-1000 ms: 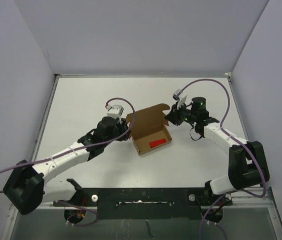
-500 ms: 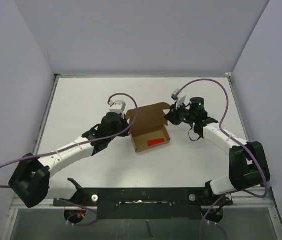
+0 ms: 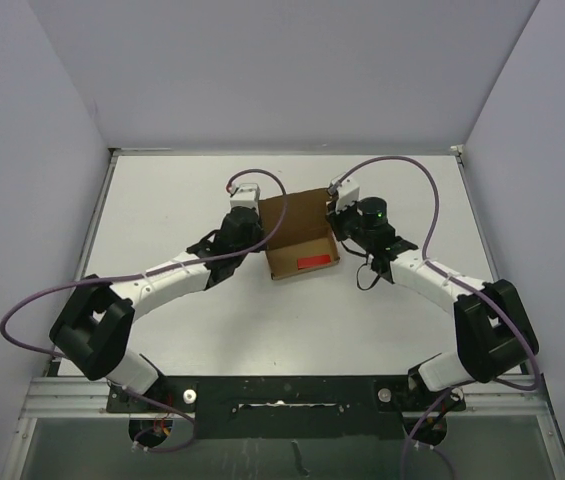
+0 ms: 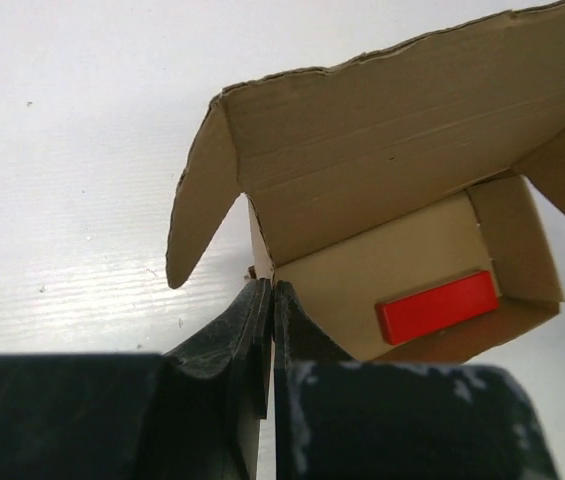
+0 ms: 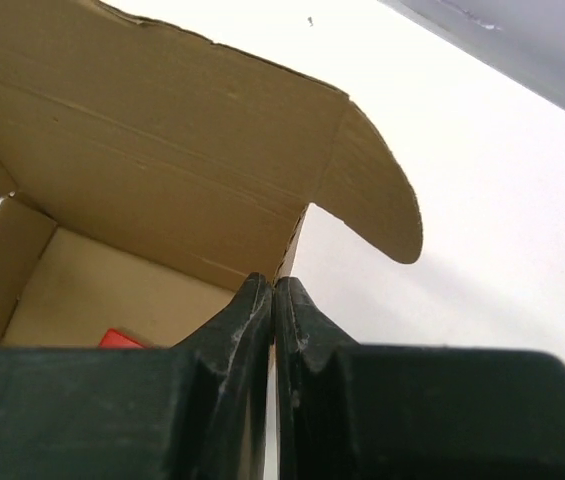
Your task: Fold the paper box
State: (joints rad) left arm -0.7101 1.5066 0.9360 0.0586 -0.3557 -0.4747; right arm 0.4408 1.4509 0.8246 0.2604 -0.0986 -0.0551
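Pinching from both sides: the left gripper [image 4: 267, 296] has its fingers squeezed together on the left side wall of the brown cardboard mailer box [image 3: 297, 228]. The right gripper [image 5: 274, 290] is clamped the same way on the right side wall. That box sits around the middle of the white table [image 3: 182, 200], between the two wrists. Its lid [image 4: 382, 140] stands up at the far side, a rounded flap [image 4: 197, 215] at each end. A small red rectangular block [image 4: 435, 305] lies flat inside, near the front wall.
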